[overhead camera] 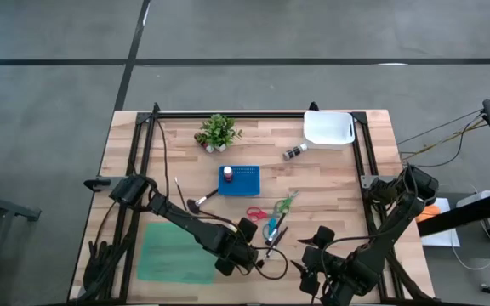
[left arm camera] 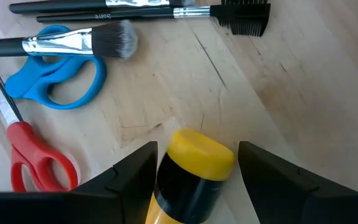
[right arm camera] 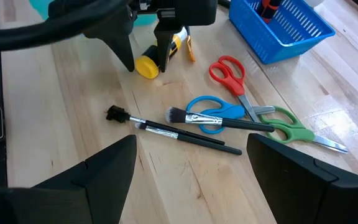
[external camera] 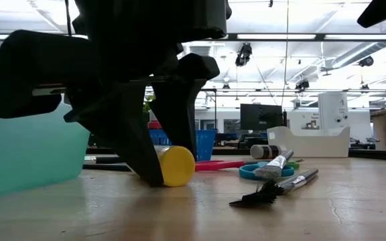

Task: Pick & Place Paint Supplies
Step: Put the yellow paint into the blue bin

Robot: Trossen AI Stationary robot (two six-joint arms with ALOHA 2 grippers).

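The left gripper [left arm camera: 194,180] was low at the near middle of the table [overhead camera: 339,178], and its two fingers stood on both sides of a yellow-capped paint bottle [left arm camera: 194,168] that lay on its side on the wood; the fingers were pressed to the bottle or very nearly so, but whether they truly squeezed it I cannot tell. In the low view the yellow cap [external camera: 177,165] touched the table surface beside one dark finger. The right gripper [right arm camera: 191,162] hung near the near right edge with its jaws wide apart and nothing between them. I counted three scissors just to the far right of the left gripper: red scissors [right arm camera: 229,73], blue scissors [right arm camera: 213,114] and green scissors [right arm camera: 294,129], with the blue and green ones crossing. Three dark-handled brushes lay there: a round brush [right arm camera: 219,120] resting across the blue scissors, and a fan brush [right arm camera: 166,129] and a thin brush on the wood just beside it. Two more brushes, a wide one and a thin one, lay apart, to the left of the blue basket [overhead camera: 241,180], which held one red and white bottle [overhead camera: 227,174]. One more small bottle [overhead camera: 294,152] lay near the white tray [overhead camera: 328,129] at the far right. There were also one potted plant [overhead camera: 218,132] at the far middle and one green bin [overhead camera: 175,251] at the near left. The fan brush handle carried small light writing, too small to read.
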